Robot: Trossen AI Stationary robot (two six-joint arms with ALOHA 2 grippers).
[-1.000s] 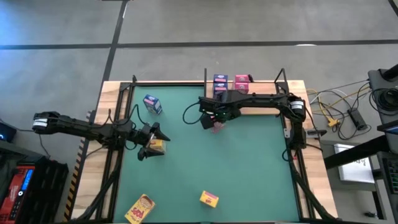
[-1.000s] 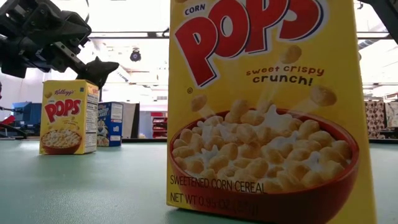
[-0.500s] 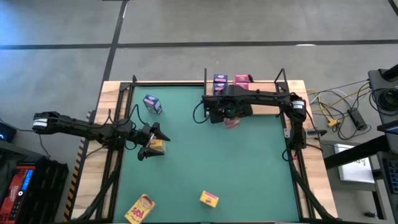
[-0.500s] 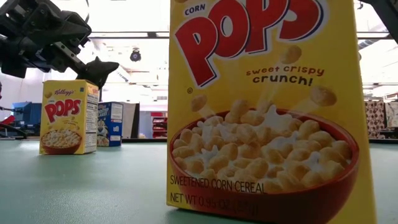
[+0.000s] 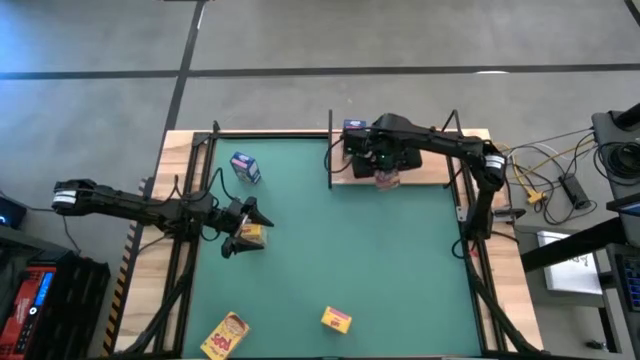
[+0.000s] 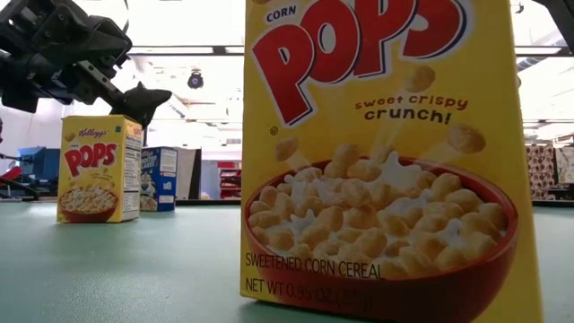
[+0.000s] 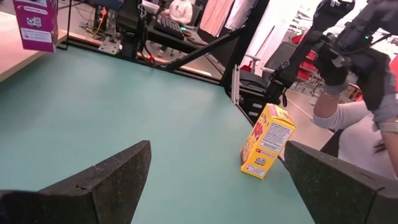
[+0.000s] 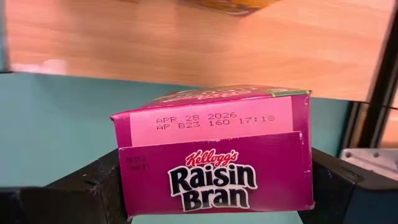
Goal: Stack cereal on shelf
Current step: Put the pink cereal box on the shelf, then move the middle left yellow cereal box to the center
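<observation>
At the bottom of the high view we see two yellow boxes (image 5: 226, 334) (image 5: 336, 319) lying loose. The left gripper (image 5: 247, 221) hangs with fingers apart over a third yellow box (image 5: 251, 234), holding nothing. A blue box (image 5: 243, 167) waits upper left. At upper centre the right gripper (image 5: 385, 172) clamps a magenta box (image 5: 386, 178) over the shelf (image 5: 435, 175), where a blue shelved box (image 5: 353, 127) stands; most, we judge, remain.

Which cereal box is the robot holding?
The pink Raisin Bran box, clamped in the right tool over the shelf. The yellow Corn Pops boxes and the blue box sit free on the mat.
</observation>
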